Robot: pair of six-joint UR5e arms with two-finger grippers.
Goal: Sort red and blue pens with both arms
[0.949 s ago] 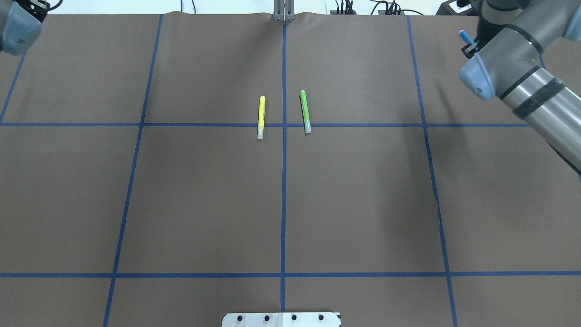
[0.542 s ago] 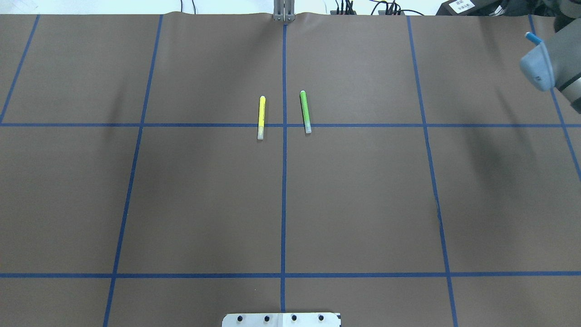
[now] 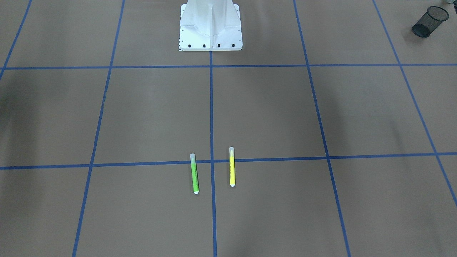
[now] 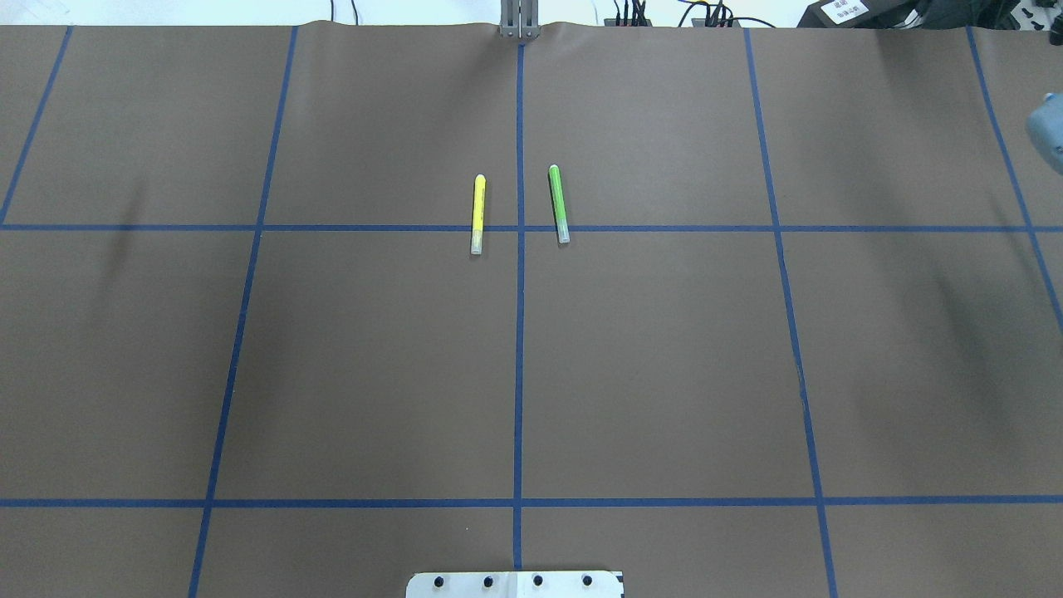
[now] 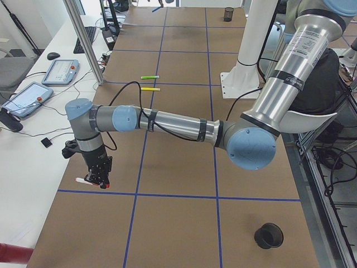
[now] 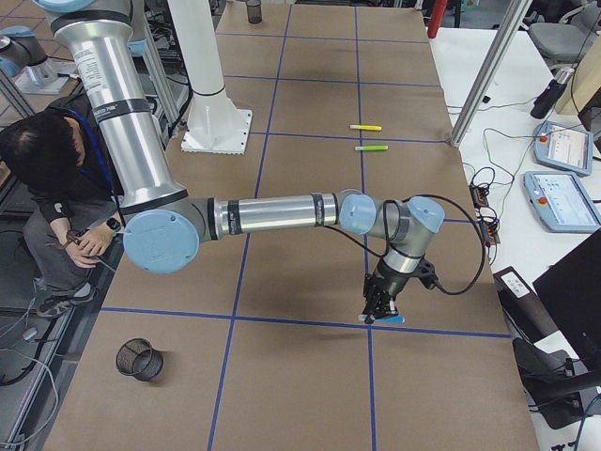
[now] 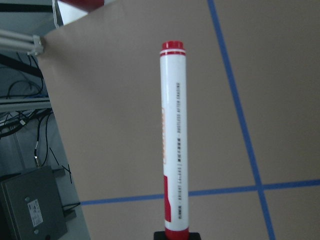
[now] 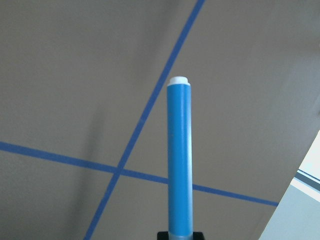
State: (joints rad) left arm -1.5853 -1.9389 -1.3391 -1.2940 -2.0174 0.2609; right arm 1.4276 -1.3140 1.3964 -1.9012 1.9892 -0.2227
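Since the earlier overhead frames the right arm (image 4: 1048, 133) has swung outward, so that only a pale blue joint cap shows at that view's right edge. The blue pen (image 8: 179, 160) projects from the right gripper (image 8: 180, 235), which is clamped on its lower end; the red pen (image 7: 173, 140) sits likewise in the left gripper (image 7: 176, 235). Right arm and left arm (image 5: 173, 124) each reach long toward their own table end, wrist turned down, gripper well above the table (image 4: 664, 374). Yellow marker (image 4: 478, 213) and green marker (image 4: 559, 203) lie side by side near centre
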